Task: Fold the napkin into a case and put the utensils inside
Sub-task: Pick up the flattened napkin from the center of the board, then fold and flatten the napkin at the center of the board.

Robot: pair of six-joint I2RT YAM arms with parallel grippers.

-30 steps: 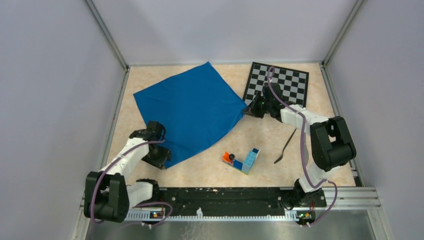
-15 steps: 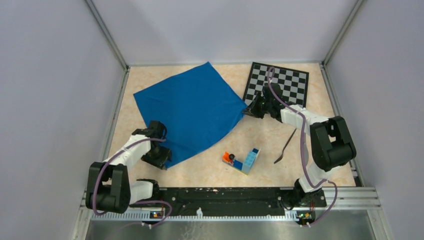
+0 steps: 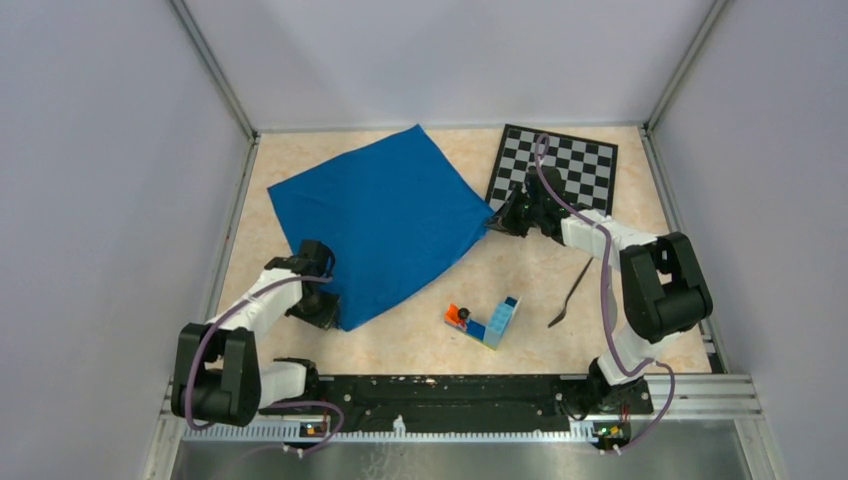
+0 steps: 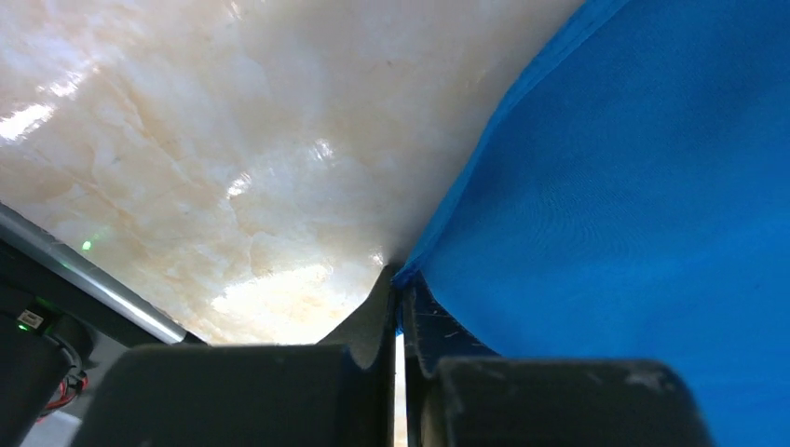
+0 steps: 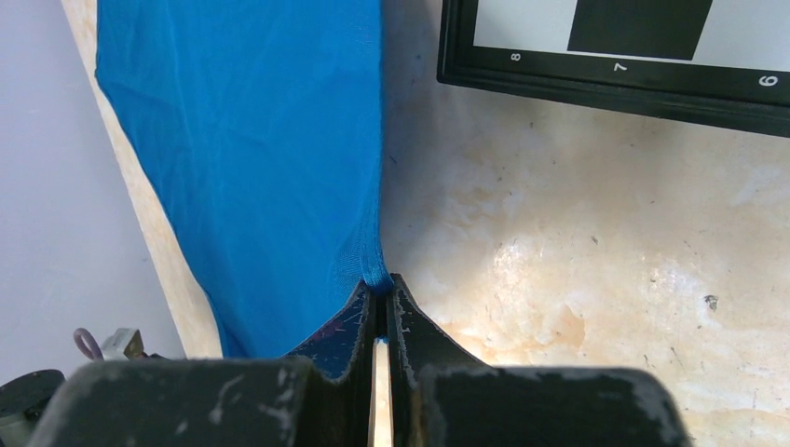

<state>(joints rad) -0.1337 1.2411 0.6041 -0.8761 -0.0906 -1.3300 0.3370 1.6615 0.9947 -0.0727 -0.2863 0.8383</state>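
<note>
The bright blue napkin [image 3: 380,220] lies spread on the table, left of centre. My left gripper [image 3: 328,318] is shut on its near corner, seen in the left wrist view [image 4: 401,279] with the napkin [image 4: 633,205] stretching away to the right. My right gripper [image 3: 494,221] is shut on the napkin's right corner; the right wrist view [image 5: 377,284] shows the napkin [image 5: 261,149] pinched between the jaws. A slim dark fork [image 3: 570,292] lies on the table right of centre. The knife is out of view.
A chessboard [image 3: 555,168] lies at the back right, its black edge in the right wrist view [image 5: 615,74]. A toy-brick block [image 3: 485,321], blue with an orange piece, sits near the front centre. Grey walls enclose the table.
My left gripper has shifted slightly right and away with the near corner; the napkin's near edge has drawn in a little. The right arm has not moved.
</note>
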